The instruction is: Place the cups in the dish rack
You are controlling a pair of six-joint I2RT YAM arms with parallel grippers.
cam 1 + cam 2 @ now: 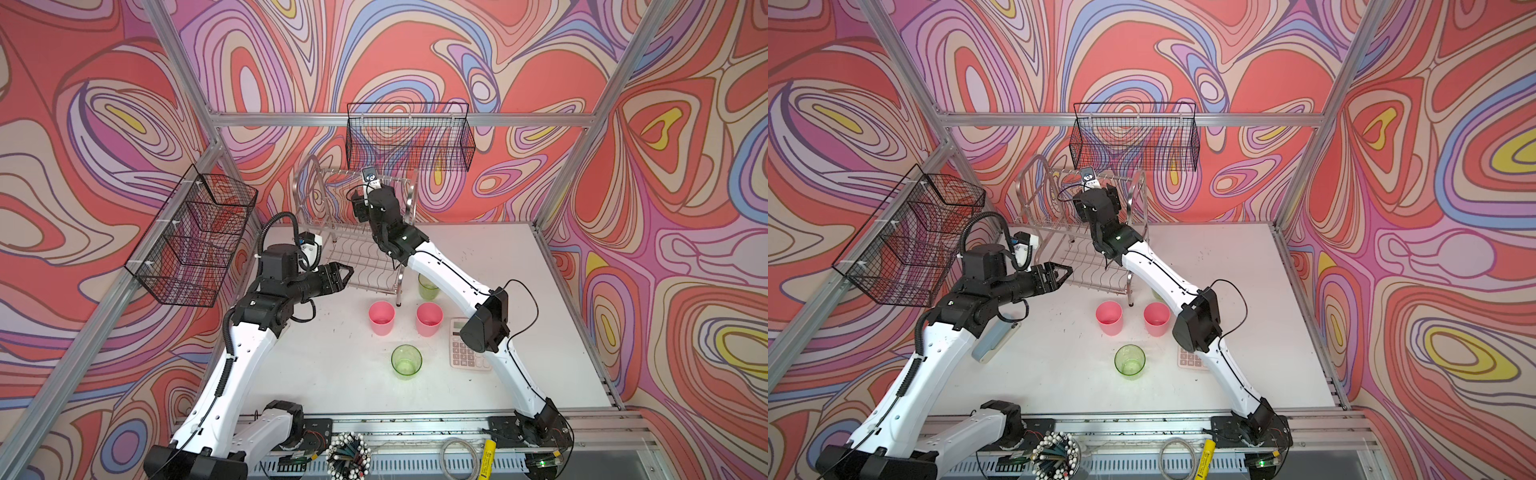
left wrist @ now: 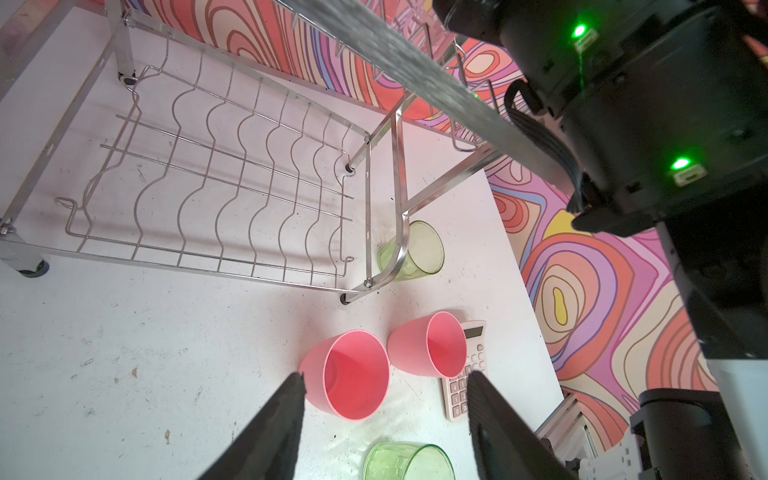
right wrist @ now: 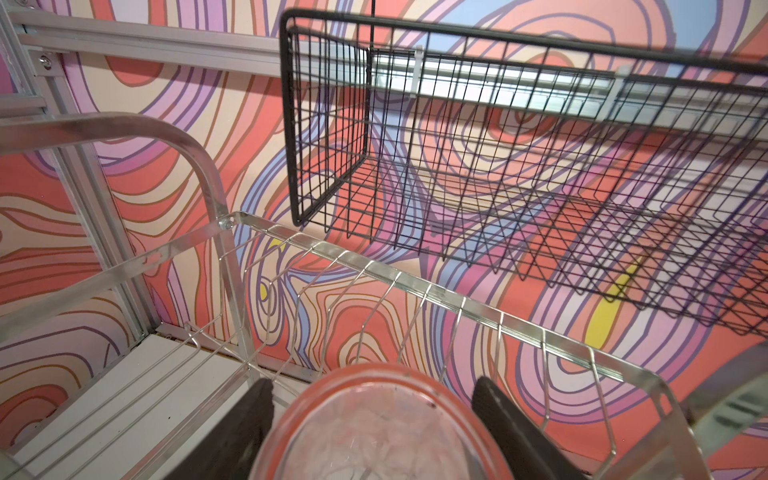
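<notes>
The silver dish rack [image 1: 357,257] [image 1: 1084,266] stands at the back of the table. My right gripper [image 3: 372,390] is over its upper tier [image 3: 415,286], opening around a clear pinkish cup [image 3: 374,428]; in both top views the wrist hides that cup. Two pink cups [image 1: 381,318] [image 1: 429,319] and a green cup [image 1: 406,361] stand upright in front of the rack. A second green cup [image 1: 428,286] [image 2: 415,251] stands by the rack's front right leg. My left gripper [image 1: 347,272] [image 2: 384,399] hangs open and empty by the lower tier's left front.
Black mesh baskets hang on the back wall [image 1: 409,137] and the left wall [image 1: 195,237]. A pink calculator [image 1: 465,353] lies under the right arm. A grey-blue flat object [image 1: 994,338] lies under the left arm. A pen holder [image 1: 349,455] sits at the front rail.
</notes>
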